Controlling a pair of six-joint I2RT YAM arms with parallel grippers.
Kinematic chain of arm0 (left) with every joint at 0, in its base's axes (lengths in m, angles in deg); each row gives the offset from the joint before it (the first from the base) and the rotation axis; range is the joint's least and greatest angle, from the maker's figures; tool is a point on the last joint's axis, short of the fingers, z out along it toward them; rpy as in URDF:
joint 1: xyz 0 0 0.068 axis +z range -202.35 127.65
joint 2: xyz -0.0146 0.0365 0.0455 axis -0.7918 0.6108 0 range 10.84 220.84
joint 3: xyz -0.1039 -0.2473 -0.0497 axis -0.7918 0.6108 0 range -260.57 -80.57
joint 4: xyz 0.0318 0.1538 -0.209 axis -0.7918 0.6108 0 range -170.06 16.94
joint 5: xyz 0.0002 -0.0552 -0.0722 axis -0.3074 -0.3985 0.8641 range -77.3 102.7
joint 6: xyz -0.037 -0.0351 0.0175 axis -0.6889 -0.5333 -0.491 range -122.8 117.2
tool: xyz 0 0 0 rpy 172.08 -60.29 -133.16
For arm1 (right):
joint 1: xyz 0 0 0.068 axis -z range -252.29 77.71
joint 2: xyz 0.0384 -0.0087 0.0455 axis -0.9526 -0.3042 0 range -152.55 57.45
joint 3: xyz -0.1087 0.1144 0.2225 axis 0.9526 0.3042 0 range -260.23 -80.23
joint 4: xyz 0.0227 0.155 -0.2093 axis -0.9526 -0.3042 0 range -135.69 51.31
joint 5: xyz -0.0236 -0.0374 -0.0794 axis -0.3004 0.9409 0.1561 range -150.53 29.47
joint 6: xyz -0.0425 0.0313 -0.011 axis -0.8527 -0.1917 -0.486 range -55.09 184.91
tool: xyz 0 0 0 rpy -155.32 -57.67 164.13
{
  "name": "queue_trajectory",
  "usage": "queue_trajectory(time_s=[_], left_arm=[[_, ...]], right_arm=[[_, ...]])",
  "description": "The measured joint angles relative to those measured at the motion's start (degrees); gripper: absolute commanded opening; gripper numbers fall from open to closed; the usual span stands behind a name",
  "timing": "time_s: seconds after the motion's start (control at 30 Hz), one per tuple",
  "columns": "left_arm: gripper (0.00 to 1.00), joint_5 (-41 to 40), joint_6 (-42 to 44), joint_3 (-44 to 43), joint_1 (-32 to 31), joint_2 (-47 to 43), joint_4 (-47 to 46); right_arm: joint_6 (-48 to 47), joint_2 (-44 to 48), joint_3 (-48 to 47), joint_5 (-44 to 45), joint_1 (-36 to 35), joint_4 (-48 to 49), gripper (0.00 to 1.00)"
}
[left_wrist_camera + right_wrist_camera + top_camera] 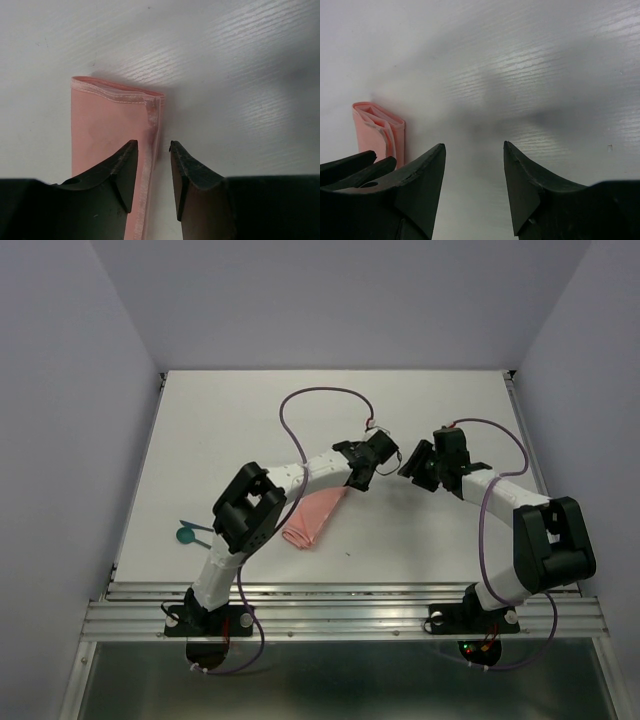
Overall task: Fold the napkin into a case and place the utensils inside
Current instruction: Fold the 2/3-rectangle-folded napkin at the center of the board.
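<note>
Fold apparently complete: case [107, 120] narrow, layered. Left gripper [151, 145] part-open astride case hem, clamping nothing; right gripper [474, 145] wide, empty, beside case. Next: close left gripper at hem; utensils [188, 532] still well left of case.

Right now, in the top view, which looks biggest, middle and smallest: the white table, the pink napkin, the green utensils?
Largest: the table.
Middle: the napkin.
Smallest: the utensils, thin with one small round end.
</note>
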Motion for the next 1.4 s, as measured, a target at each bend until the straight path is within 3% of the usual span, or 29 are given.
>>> queue_trajectory(time_s=[0.27, 0.5, 0.73, 0.87, 1.03, 1.27, 1.4], left_arm=[[0.36, -1.8, 0.7, -0.4, -0.9, 1.2, -0.1], [0.36, -2.9, 1.3, -1.2, -1.0, 3.6, 0.0], [0.21, -3.9, 1.6, -1.4, -1.0, 3.9, 0.1], [0.01, -4.8, 1.8, -2.3, -1.0, 4.0, 0.6], [0.00, -4.7, 2.1, -2.8, -0.9, 4.0, 1.0], [0.00, 5.0, 2.7, 0.9, 1.8, 1.2, -1.9], [0.00, 13.1, 2.4, 6.5, 6.7, -4.0, -5.6]], right_arm=[[0.4, 0.0, 0.1, -0.4, 0.0, 0.7, 0.56], [0.8, -0.3, 0.7, -1.0, 0.0, 1.2, 0.56], [0.9, -0.8, 0.7, -1.4, 0.0, 1.2, 0.56], [0.9, -0.8, 0.7, -1.5, 0.0, 1.2, 0.56], [0.8, -0.8, 0.7, -2.5, 0.0, 1.2, 0.56], [-2.1, -0.8, 0.7, -7.1, 0.0, 2.1, 0.61], [-4.2, -0.8, 0.7, -8.2, -1.3, 2.5, 0.61]])
